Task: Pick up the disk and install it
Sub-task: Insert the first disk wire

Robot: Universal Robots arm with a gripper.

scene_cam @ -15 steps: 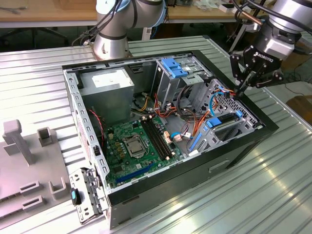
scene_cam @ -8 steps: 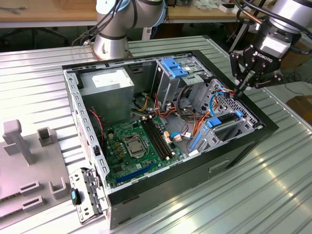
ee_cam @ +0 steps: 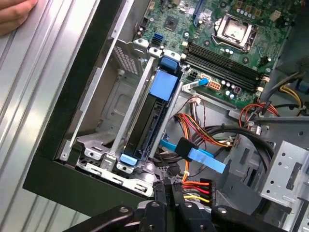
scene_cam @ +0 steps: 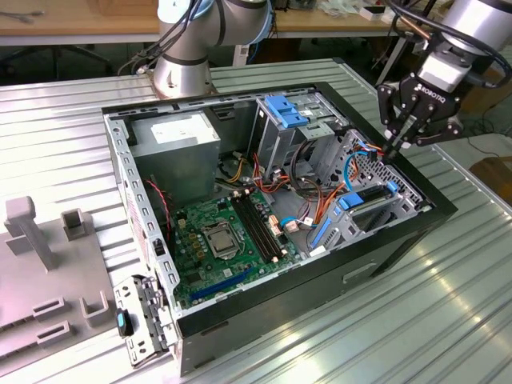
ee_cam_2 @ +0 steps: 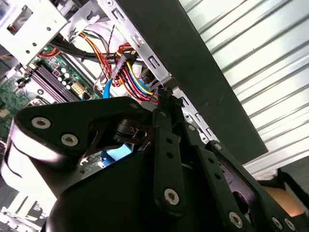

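Note:
The disk (scene_cam: 370, 202) is a flat grey drive with blue rails. It lies in the metal cage at the exterior view's right side of the open computer case (scene_cam: 400, 240). In the first wrist view the disk (ee_cam: 153, 108) stands on edge in that cage, with a blue tab on top. My gripper (scene_cam: 398, 146) hangs just above the case's far right rim, a little beyond the disk. Its black fingers (ee_cam: 161, 191) are nearly shut, most likely with a cable or its connector between them. In the second wrist view the gripper (ee_cam_2: 164, 96) points at coloured cables beside the case wall.
Inside the case are a grey power-supply box (scene_cam: 176, 144), a blue bracket (scene_cam: 284, 108) on the upper cage, the motherboard (scene_cam: 216, 240) and loose cables (ee_cam: 203, 140). Grey fixtures (scene_cam: 40, 240) sit at the exterior view's left. A person's hand (ee_cam: 14, 12) rests on the ribbed table.

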